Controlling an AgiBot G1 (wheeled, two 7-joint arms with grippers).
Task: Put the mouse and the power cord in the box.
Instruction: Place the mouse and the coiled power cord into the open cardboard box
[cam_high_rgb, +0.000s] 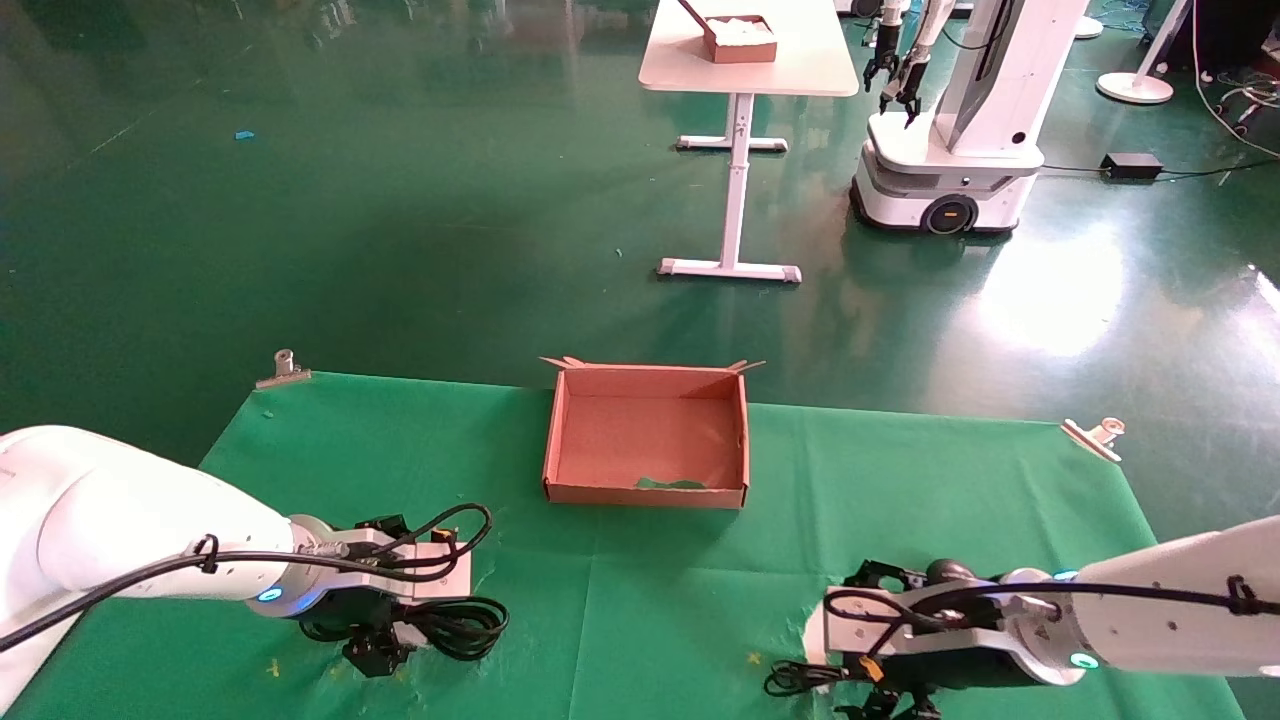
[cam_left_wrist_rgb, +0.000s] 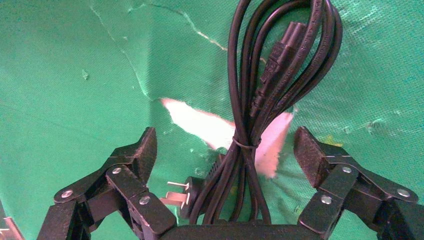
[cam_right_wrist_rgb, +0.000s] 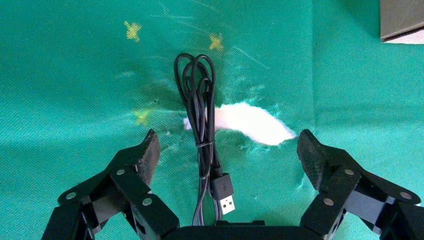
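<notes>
The brown cardboard box (cam_high_rgb: 647, 492) stands open at the middle of the green cloth. The power cord (cam_left_wrist_rgb: 260, 100), a tied bundle of thick black loops, lies on the cloth at the near left (cam_high_rgb: 462, 626). My left gripper (cam_left_wrist_rgb: 225, 145) is open just above it, one finger on each side of the tied middle (cam_high_rgb: 378, 655). At the near right my right gripper (cam_right_wrist_rgb: 227, 145) is open over the mouse's thin cable (cam_right_wrist_rgb: 200, 100) and its USB plug (cam_right_wrist_rgb: 223, 192). A rounded black shape, apparently the mouse (cam_high_rgb: 950, 572), shows beside the right wrist; the right wrist view hides it.
The cloth is torn under both bundles, showing white patches (cam_left_wrist_rgb: 200, 122) (cam_right_wrist_rgb: 250, 122). Metal clips (cam_high_rgb: 283, 368) (cam_high_rgb: 1095, 436) pin the cloth's far corners. Beyond the table stand a white table (cam_high_rgb: 745, 60) with a smaller box and another robot (cam_high_rgb: 960, 130).
</notes>
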